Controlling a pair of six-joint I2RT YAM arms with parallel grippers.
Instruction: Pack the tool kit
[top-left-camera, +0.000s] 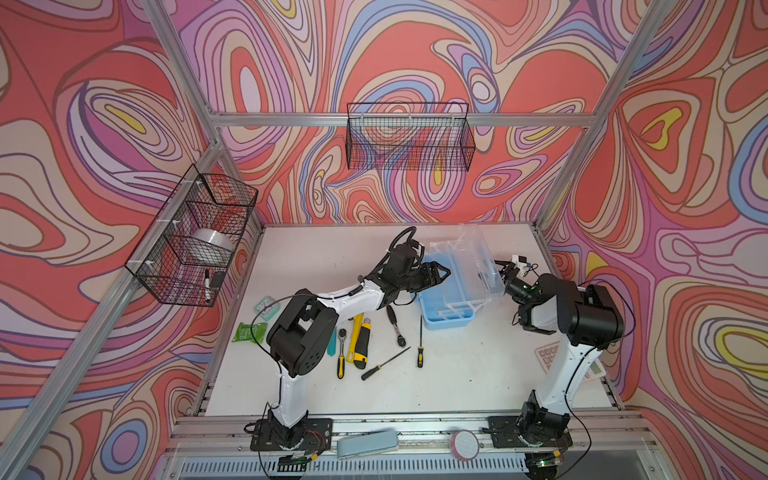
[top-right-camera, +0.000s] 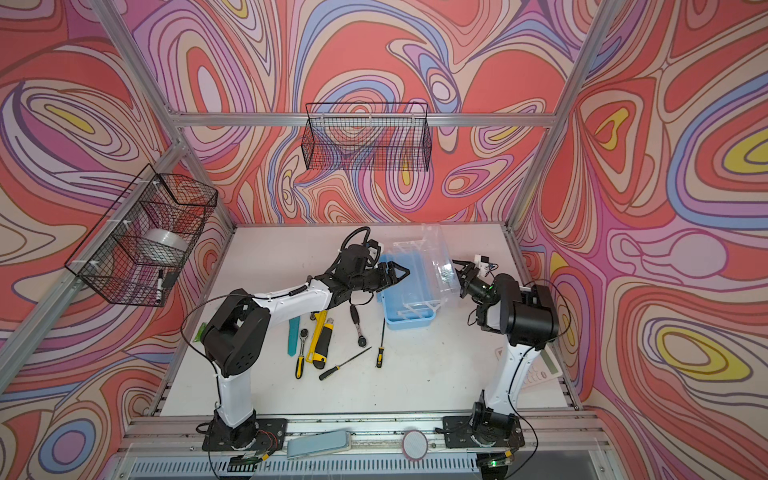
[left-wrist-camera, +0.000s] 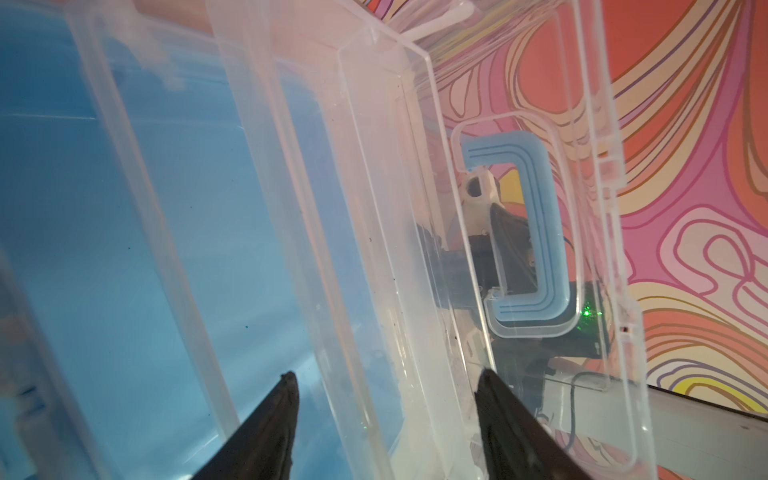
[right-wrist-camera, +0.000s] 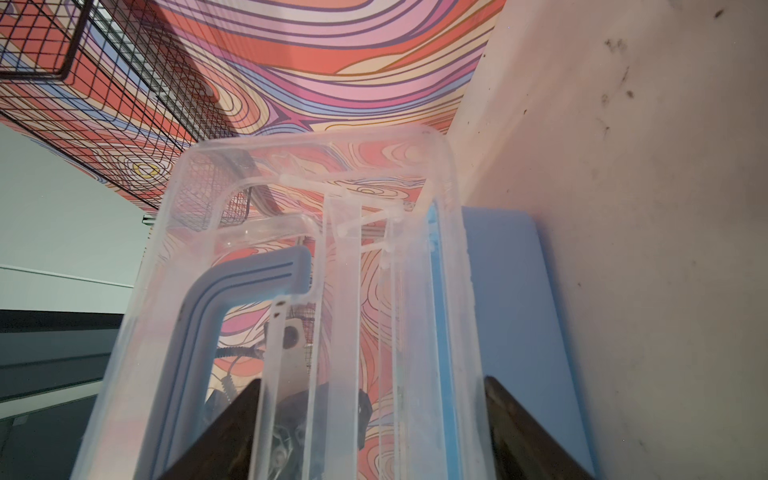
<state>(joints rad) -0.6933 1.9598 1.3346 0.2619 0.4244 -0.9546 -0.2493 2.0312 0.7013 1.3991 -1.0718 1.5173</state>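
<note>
Standing open toward the table's back right, the tool kit (top-left-camera: 446, 309) looks empty (blue base bare, clear lid (top-left-camera: 478, 266) raised). The left gripper (top-left-camera: 441, 273) hovers spread over the base, holding nothing. The right gripper (top-left-camera: 503, 274) brackets the lid, jaws wide. Every hand tool (top-left-camera: 357, 340) remains outside, unpacked.

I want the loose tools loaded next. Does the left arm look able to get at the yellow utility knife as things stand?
Probably yes. The yellow utility knife lies flat on the table with nothing on top, beside the left arm's own upper link. The left gripper, open and empty over the tool kit, would have to pull back toward its base.
</note>
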